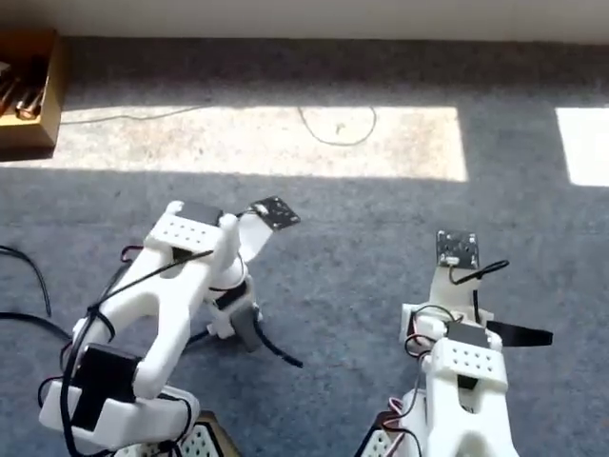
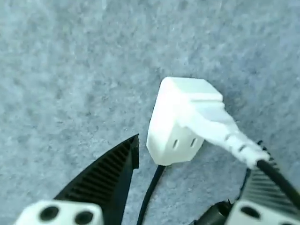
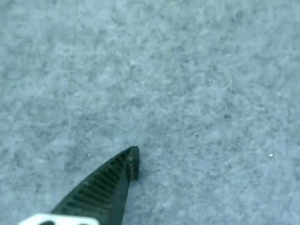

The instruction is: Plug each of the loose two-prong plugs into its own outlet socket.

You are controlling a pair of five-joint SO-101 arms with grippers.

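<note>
My left gripper [image 2: 199, 154] is spread apart low over the carpet [image 2: 70, 70], the white socket [image 2: 180, 122] lying between its jaws with a black cable [image 2: 149, 197] beside it. My right gripper [image 3: 124, 176] hangs over carpet, its jaws wide apart.

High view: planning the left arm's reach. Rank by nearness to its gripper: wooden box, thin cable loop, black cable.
1. Black cable, beside the left gripper.
2. Thin cable loop, on sunlit carpet beyond.
3. Wooden box, far corner.
</note>
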